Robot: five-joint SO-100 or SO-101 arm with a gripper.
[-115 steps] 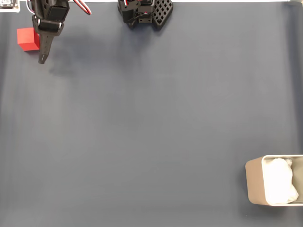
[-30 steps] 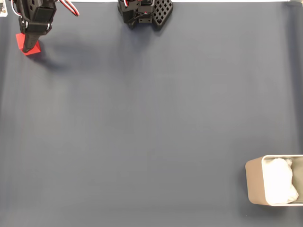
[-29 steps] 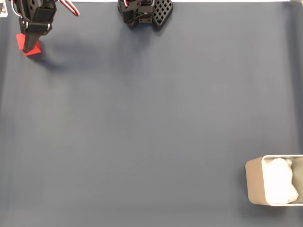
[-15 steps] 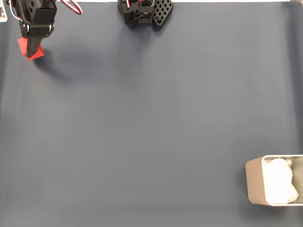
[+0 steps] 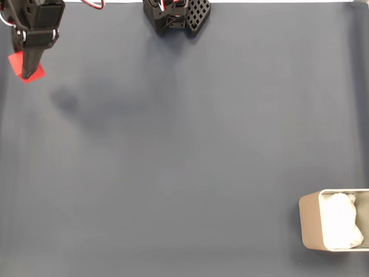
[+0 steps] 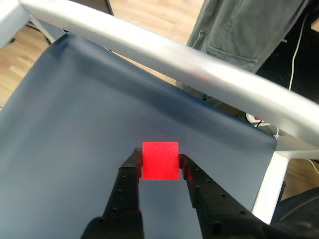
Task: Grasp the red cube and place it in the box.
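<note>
Between the two fingers of the claw (image 6: 159,162) sits the red cube (image 6: 160,161), pinched on both flanks, with the claw closed only to the cube's width. In the fixed view the claw (image 5: 27,70) hangs at the top-left corner, and a shadow lies apart from it on the counter (image 5: 173,150), so the cube (image 5: 24,67) is judged lifted clear. Grasp: judged done. Outstanding: carriage and release. The box (image 5: 334,220), with white wrinkled lining, stands well apart from the claw, at the diagonally opposite corner of the fixed view. The surface is a dark blue-grey mat, bare between claw and box. In the wrist view a pale metal rail (image 6: 164,55) borders the counter's far edge; beyond it are wooden flooring and a person's grey trouser legs (image 6: 239,25).
</note>
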